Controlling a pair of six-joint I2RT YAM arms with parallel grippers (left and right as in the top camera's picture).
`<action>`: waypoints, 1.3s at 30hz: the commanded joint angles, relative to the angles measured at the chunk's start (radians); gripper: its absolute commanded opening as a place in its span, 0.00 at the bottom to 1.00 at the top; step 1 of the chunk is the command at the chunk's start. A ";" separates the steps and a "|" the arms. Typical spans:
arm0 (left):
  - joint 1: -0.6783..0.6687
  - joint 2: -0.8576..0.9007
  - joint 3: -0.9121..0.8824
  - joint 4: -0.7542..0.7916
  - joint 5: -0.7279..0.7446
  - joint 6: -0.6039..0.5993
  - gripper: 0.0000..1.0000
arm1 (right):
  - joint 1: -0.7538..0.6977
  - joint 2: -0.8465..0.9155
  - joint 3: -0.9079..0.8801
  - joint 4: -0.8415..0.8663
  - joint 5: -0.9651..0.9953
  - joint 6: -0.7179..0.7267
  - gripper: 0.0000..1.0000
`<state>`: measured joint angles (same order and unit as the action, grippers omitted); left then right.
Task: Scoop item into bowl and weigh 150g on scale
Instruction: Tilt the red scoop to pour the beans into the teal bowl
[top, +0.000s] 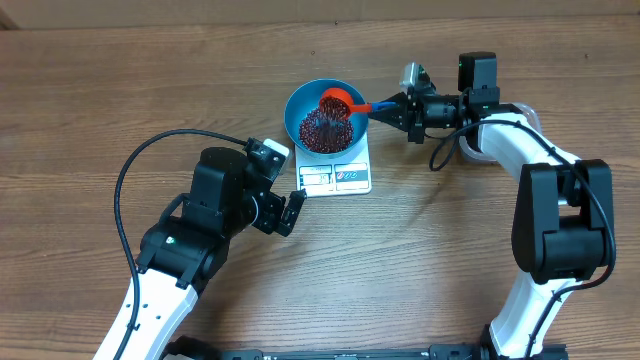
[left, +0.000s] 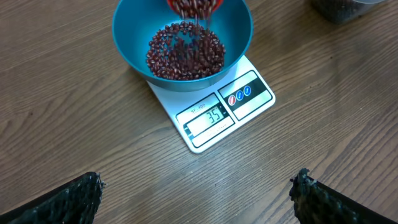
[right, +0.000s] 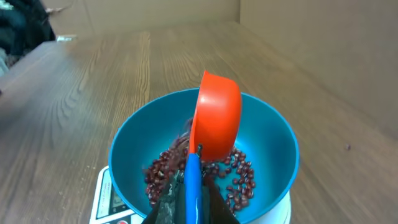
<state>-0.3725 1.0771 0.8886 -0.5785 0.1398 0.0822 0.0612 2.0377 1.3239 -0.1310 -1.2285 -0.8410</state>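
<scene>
My right fingers (top: 392, 108) are closed on the handle (right: 194, 180) of the red scoop (right: 217, 115), which is tipped over the bowl (left: 239, 31); beans (left: 183, 56) spill from it. My left fingers (left: 198, 198) are spread wide, holding nothing, above the tabletop (left: 93, 137) near the scale (left: 249, 99).

The bowl sits on the scale, its bottom covered with beans. The display (left: 211, 117) appears to read 35, so I judge this an early stage with several scoops left.

Count: one bowl, one scale, one scoop, one tub (left: 342, 9) partly seen. Beans are too many to count.

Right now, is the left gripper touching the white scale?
Apart. The left wrist view shows bare table between the left gripper and the scale.
</scene>
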 joint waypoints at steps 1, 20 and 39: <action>0.004 -0.017 -0.003 0.002 0.014 0.019 1.00 | 0.005 0.011 0.019 0.006 -0.085 -0.148 0.04; 0.004 -0.017 -0.003 0.002 0.014 0.019 1.00 | 0.010 0.011 0.019 0.120 -0.101 -0.451 0.04; 0.004 -0.017 -0.003 0.002 0.014 0.019 0.99 | 0.003 0.011 0.019 0.188 -0.153 0.289 0.04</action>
<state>-0.3725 1.0771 0.8886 -0.5785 0.1398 0.0822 0.0669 2.0380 1.3231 0.0044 -1.3502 -0.8379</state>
